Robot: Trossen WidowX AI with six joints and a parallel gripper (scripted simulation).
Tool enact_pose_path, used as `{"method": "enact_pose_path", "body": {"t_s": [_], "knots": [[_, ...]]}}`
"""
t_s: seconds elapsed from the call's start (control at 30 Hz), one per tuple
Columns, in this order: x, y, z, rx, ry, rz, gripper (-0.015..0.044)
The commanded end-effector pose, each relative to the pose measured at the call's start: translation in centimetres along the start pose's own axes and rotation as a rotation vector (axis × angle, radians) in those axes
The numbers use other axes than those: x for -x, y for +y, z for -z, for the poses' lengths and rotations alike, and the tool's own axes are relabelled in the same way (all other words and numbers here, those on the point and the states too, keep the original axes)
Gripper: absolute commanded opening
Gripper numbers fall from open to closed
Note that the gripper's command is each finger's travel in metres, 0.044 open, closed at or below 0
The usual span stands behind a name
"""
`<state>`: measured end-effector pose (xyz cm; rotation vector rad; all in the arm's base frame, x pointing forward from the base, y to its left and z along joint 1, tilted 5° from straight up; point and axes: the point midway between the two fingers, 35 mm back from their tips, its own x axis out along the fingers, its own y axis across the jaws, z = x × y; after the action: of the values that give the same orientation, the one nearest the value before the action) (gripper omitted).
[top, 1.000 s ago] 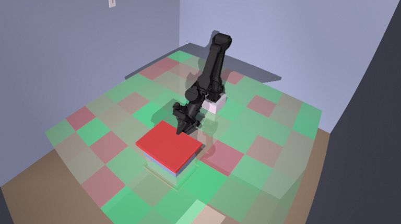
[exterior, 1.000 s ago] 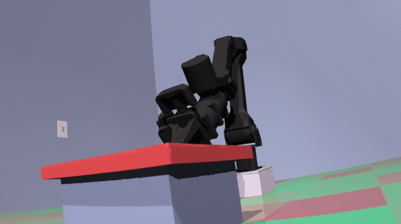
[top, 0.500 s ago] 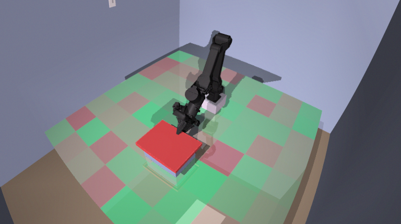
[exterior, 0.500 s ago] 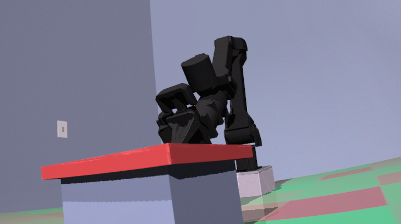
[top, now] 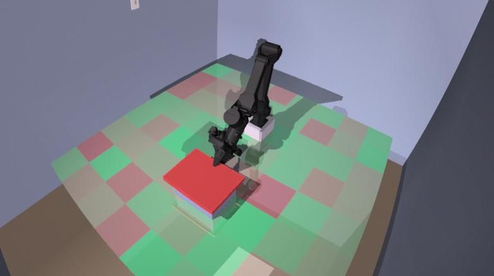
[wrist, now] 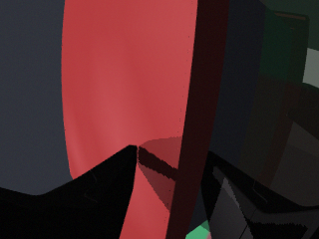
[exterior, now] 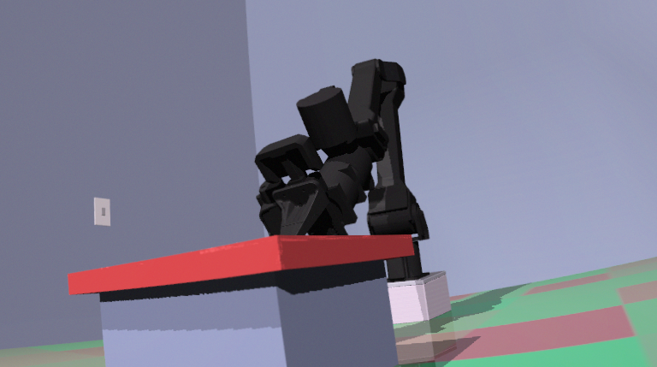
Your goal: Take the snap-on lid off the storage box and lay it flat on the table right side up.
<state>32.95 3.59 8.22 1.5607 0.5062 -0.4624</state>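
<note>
From here, the black claw (top: 219, 161) (wrist: 169, 157) is clamped on the edge of the red snap-on lid (top: 204, 180) (exterior: 232, 255) (wrist: 125, 75), on the side toward the arm's white base (top: 259, 134) (exterior: 407, 302). The lid sits on top of the blue-grey storage box (exterior: 188, 324).

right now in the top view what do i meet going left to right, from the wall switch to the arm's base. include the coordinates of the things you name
White wall switch (top: 132, 6) (exterior: 97, 218), red lid (top: 200, 181) (exterior: 193, 258) (wrist: 120, 75), pale base block (top: 253, 132) (exterior: 405, 305).

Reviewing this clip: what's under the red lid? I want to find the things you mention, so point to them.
The blue-grey box (exterior: 193, 348) sits under the red lid (top: 204, 181) (exterior: 193, 260) (wrist: 130, 75). Its outer walls show; its rim and interior are covered, so any contents can't be seen.
</note>
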Motion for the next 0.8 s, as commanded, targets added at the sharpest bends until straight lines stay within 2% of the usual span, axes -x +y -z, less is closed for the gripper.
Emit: {"method": "enact_pose_path", "body": {"t_s": [0.0,0.77], "knots": [[0.21,0.21,-0.01,0.0,0.001,-0.005,0.0],[0.56,0.53,-0.02,0.0,0.001,-0.005,0.0]]}}
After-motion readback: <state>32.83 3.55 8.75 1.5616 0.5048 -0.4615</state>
